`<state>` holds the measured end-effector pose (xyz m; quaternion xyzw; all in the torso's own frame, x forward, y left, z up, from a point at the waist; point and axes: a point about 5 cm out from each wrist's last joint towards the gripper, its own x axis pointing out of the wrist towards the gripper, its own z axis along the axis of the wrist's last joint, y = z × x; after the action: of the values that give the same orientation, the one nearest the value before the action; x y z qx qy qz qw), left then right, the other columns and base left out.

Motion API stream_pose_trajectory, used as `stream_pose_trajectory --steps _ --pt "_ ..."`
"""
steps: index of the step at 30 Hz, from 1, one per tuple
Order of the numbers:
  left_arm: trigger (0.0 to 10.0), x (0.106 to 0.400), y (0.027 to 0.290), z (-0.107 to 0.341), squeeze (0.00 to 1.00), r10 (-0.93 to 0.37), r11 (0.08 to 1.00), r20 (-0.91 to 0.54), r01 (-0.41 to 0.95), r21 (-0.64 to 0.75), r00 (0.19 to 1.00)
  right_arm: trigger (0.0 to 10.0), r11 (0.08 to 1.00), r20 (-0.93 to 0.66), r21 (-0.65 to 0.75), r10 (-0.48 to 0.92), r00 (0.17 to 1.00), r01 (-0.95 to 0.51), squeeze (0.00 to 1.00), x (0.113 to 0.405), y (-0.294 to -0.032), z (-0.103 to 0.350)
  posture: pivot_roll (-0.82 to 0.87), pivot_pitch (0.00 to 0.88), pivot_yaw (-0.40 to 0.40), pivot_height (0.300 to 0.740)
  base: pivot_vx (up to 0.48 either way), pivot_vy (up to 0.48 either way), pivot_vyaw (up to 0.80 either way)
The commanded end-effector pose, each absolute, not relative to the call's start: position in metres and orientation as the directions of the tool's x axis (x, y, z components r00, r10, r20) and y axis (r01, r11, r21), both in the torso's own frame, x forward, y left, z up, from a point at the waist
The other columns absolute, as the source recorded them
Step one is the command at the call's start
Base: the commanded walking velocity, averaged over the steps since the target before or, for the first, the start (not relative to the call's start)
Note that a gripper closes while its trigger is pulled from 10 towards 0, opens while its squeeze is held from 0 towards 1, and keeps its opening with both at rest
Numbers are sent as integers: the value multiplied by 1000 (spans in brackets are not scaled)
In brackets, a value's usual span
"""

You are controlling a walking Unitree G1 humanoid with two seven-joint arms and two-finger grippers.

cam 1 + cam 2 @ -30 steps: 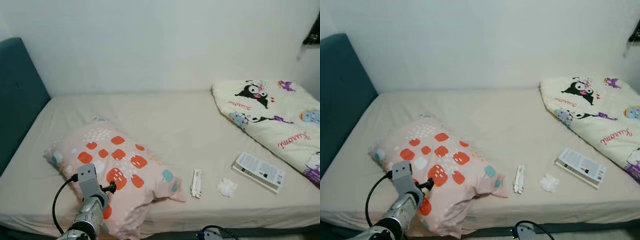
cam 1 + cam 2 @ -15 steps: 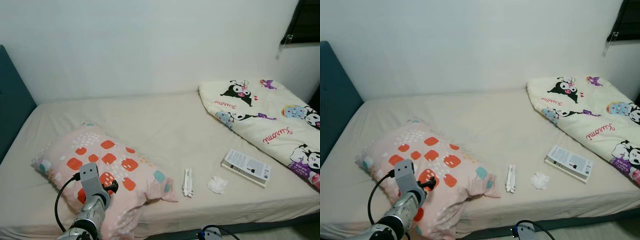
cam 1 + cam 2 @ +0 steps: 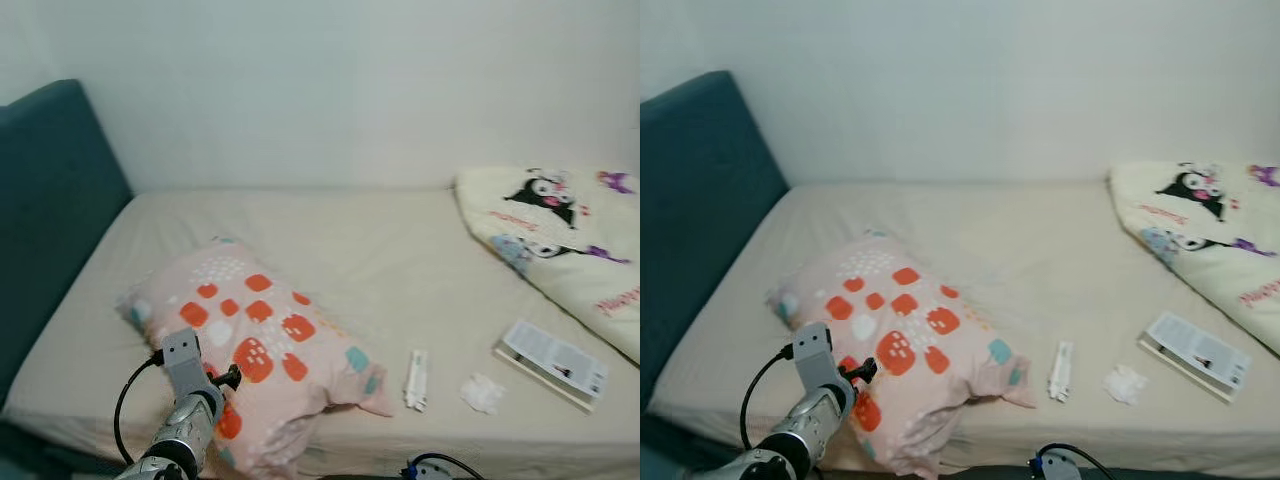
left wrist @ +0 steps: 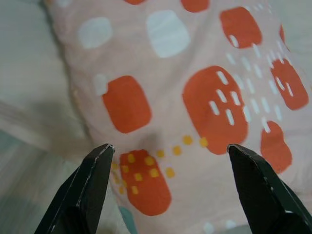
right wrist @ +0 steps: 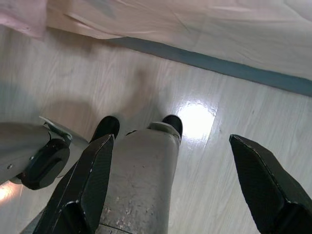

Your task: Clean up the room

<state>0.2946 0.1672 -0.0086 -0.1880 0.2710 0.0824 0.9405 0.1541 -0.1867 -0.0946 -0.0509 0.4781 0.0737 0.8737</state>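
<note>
Bedding in a plain beige sheet covers the wide bed (image 3: 330, 250), which has a dark teal padded headboard (image 3: 45, 200) on the robot's left and a bare pale wall behind it. A pink pillow with orange, white and teal patches (image 3: 265, 345) lies askew near the front left part of the mattress, one corner hanging toward the bed's front edge. The left pincer (image 4: 168, 151) is raised over the near end of this pillow, its two black fingers (image 4: 90, 187) spread wide apart with the patterned fabric showing between them; whether the tips touch the cloth cannot be told. The silver left arm (image 3: 185, 430) rises from the lower edge of the head views, a black cable looping beside it.

To the right of the pillow, near the front edge, lie a small white folded strip (image 3: 417, 378), a crumpled white tissue (image 3: 482, 393) just beside it, and a white printed booklet (image 3: 553, 362) further right. A cream quilt with cartoon characters (image 3: 560, 235) is heaped on the bed's far right side.

The right pincer (image 5: 170, 146) hangs low, its fingers spread, pointing down at the pale wooden floor (image 5: 253, 126) and the robot's own grey leg (image 5: 139, 185) beside the bed's edge.
</note>
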Motion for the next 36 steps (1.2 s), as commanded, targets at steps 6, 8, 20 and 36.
stream_pose_trajectory --steps 6,8,20,36 --pt "10000 291 153 -13 0 -31 918 -549 -194 -346 835 10000 985 -860 3 91 501 -173 0 144 -182 -99 -127 34 45 740 0 0 785" --pt "10000 288 153 -16 0 -36 923 -563 -189 -336 826 10000 985 -861 3 91 500 -174 0 144 -182 -99 -127 34 45 740 0 0 788" --pt "10000 192 186 -81 0 63 981 -825 -189 -54 561 10000 985 -869 1 88 487 -175 0 139 -181 -101 -129 46 48 740 0 0 785" --pt "10000 175 190 -88 0 55 988 -850 -150 -29 524 10000 984 -849 -48 51 526 -173 0 153 -184 -96 -106 47 31 740 0 0 688"
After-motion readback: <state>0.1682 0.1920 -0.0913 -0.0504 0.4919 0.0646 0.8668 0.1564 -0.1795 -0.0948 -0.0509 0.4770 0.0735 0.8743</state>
